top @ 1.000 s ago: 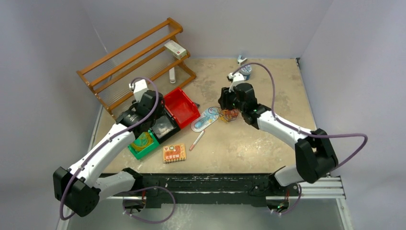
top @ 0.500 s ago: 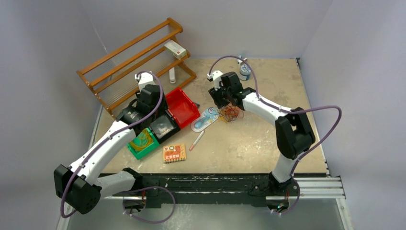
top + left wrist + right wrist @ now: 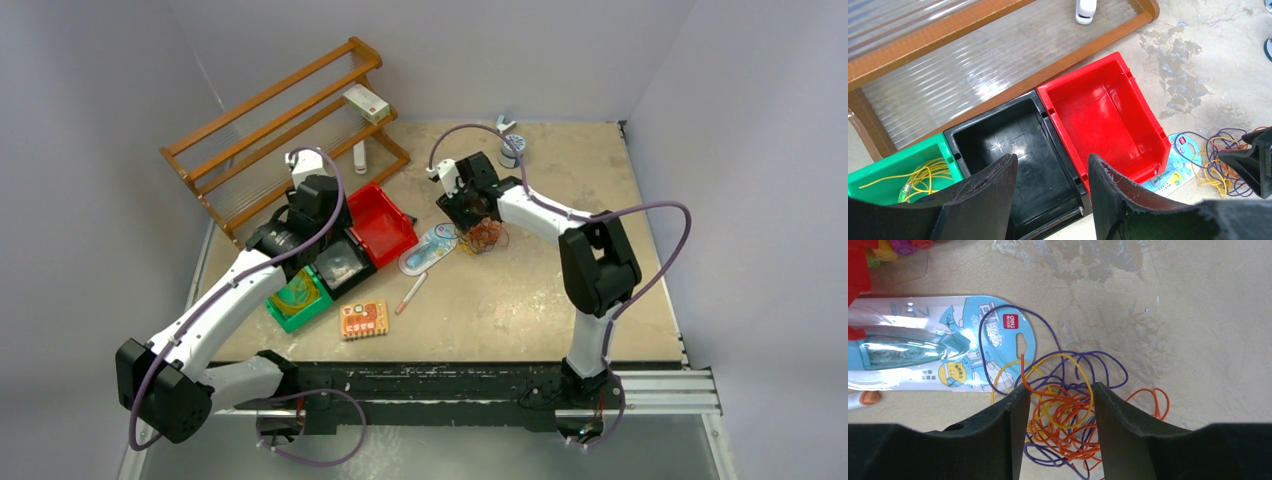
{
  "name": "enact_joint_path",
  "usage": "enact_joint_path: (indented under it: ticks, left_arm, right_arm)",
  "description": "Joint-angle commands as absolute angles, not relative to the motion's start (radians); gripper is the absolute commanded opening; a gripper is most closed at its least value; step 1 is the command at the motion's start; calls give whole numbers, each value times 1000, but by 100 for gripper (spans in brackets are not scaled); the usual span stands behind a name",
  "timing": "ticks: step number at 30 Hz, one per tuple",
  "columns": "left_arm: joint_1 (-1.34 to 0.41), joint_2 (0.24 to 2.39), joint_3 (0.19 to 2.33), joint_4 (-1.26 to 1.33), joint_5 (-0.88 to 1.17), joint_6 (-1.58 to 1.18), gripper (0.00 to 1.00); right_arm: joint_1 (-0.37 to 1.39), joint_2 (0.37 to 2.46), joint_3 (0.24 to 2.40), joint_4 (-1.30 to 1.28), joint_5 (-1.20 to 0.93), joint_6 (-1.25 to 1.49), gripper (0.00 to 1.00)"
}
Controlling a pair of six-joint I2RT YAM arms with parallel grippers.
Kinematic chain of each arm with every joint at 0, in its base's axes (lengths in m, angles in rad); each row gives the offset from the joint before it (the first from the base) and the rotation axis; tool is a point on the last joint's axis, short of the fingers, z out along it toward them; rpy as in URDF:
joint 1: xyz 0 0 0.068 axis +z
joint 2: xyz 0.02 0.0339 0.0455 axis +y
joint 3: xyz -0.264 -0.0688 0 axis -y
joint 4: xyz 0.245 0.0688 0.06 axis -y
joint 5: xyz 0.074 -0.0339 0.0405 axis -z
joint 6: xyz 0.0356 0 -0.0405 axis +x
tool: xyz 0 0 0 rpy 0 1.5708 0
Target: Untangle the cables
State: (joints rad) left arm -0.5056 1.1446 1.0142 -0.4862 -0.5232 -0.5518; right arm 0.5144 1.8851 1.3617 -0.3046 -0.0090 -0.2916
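Note:
The cables [image 3: 484,236] lie in one tangle of orange, yellow and purple wire loops on the table, right of a blue blister pack. My right gripper [image 3: 468,212] is over them. In the right wrist view it [image 3: 1060,388] is open, and its fingers straddle the middle of the tangle [image 3: 1063,412]. One orange loop [image 3: 1153,400] lies outside the right finger. My left gripper [image 3: 318,232] is open and empty above the black bin [image 3: 998,135], as the left wrist view [image 3: 1052,160] shows. A yellow cable [image 3: 918,180] lies in the green bin [image 3: 908,152].
A red bin [image 3: 395,240], the black bin [image 3: 352,278] and the green bin [image 3: 283,315] stand in a row at the left. A wooden rack [image 3: 270,130] is behind them. The blue blister pack [image 3: 428,248], a pen [image 3: 410,293] and an orange box [image 3: 364,319] lie nearby. A tape roll [image 3: 512,148] stands at the back.
My right arm has lowered its gripper over the tangle. My left gripper has shifted slightly back over the bins.

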Motion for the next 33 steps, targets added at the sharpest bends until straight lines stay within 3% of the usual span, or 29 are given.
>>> enact_joint_path:
  ticks: [1, 5, 12, 19, 27, 33]
  left_arm:
    - [-508, 1137, 1023, -452, -531, -524, 53]
    - [-507, 1135, 1023, -452, -538, -528, 53]
    - [-507, 1139, 1025, -451, -538, -538, 53]
    - [-508, 1135, 1005, -386, -472, -533, 53]
    - [-522, 1187, 978, -192, -280, -540, 54]
    - [-602, 1174, 823, 200, -242, -562, 54]
  right_arm:
    - [510, 1900, 1431, -302, 20, -319, 52]
    - [510, 1918, 1444, -278, 18, -326, 47]
    - [509, 1930, 1457, -285, 10, -326, 20]
    - [508, 1778, 1401, -230, -10, -253, 0]
    - [508, 1477, 1248, -125, 8, -118, 0]
    - [508, 1273, 1169, -50, 36, -24, 0]
